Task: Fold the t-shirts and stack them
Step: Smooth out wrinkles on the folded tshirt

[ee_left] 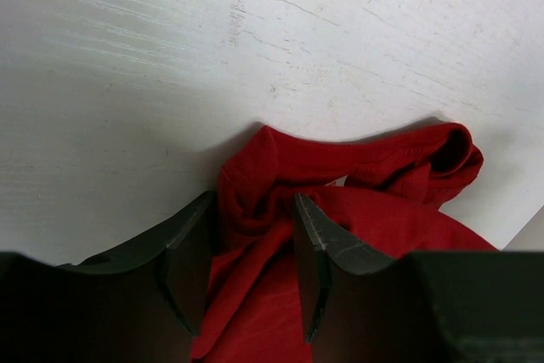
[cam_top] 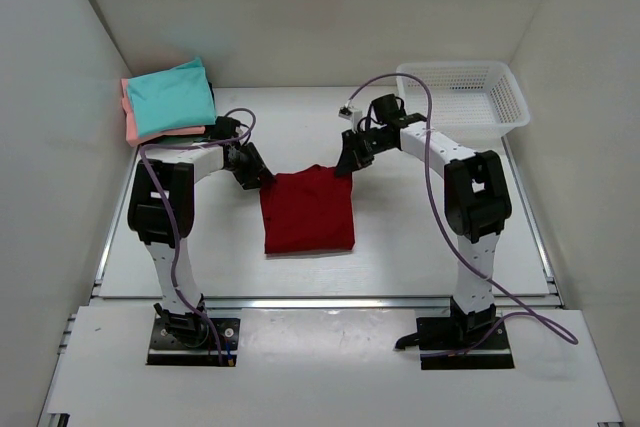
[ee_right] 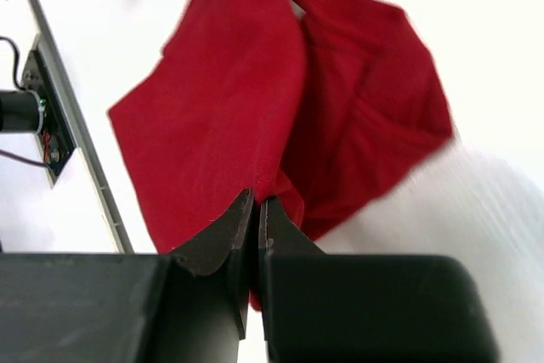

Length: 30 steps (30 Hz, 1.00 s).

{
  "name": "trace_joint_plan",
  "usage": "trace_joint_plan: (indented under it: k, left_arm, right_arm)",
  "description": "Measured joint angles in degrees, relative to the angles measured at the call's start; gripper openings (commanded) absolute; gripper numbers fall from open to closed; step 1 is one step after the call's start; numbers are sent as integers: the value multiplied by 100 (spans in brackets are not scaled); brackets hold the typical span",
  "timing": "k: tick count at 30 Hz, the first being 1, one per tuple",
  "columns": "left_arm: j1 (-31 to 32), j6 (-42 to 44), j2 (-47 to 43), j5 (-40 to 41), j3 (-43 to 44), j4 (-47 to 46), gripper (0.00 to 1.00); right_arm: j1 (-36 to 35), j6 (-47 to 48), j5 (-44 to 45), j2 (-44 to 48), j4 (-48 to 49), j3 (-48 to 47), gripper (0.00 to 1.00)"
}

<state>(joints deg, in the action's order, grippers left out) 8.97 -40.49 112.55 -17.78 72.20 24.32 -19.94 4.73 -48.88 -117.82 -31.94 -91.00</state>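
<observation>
A dark red t-shirt (cam_top: pixel 308 215) lies partly folded on the white table, between the two arms. My left gripper (cam_top: pixel 262 179) is at its far left corner. In the left wrist view the left gripper (ee_left: pixel 253 201) is part open around a thick bunch of the red t-shirt (ee_left: pixel 374 163). My right gripper (cam_top: pixel 347 165) is at the far right corner. In the right wrist view the right gripper (ee_right: pixel 257 201) is shut, pinching a thin edge of the red t-shirt (ee_right: pixel 229 82). A folded teal t-shirt (cam_top: pixel 172 97) lies on a salmon-pink t-shirt (cam_top: pixel 130 125) at the far left.
A white mesh basket (cam_top: pixel 520 107) stands at the far right corner. White walls enclose the table on the left, right and back. A metal rail (cam_top: pixel 330 299) runs along the table's near edge.
</observation>
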Motion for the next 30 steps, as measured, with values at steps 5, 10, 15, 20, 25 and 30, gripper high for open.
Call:
trace_joint_plan:
  k: [5, 10, 15, 20, 25, 30]
  left_arm:
    - [-22, 26, 35, -33, 28, 31, 51]
    - [-52, 44, 35, -68, 28, 55, 51]
    - [-85, 63, 39, -85, 44, 85, 51]
    - [-94, 81, 55, -87, 81, 138, 51]
    - [-101, 83, 55, -87, 81, 140, 52]
    - [-140, 28, 37, -94, 81, 125, 53]
  right_arm:
    - [-114, 151, -291, 76, 195, -96, 0]
    - [-179, 260, -883, 101, 382, -260, 0]
    - [-170, 168, -1637, 319, 750, -74, 0]
    - [-164, -48, -2179, 575, 1362, 136, 0]
    - [-96, -216, -2210, 409, 1899, 273, 0]
    - [-11, -345, -2120, -42, 2210, 332, 0]
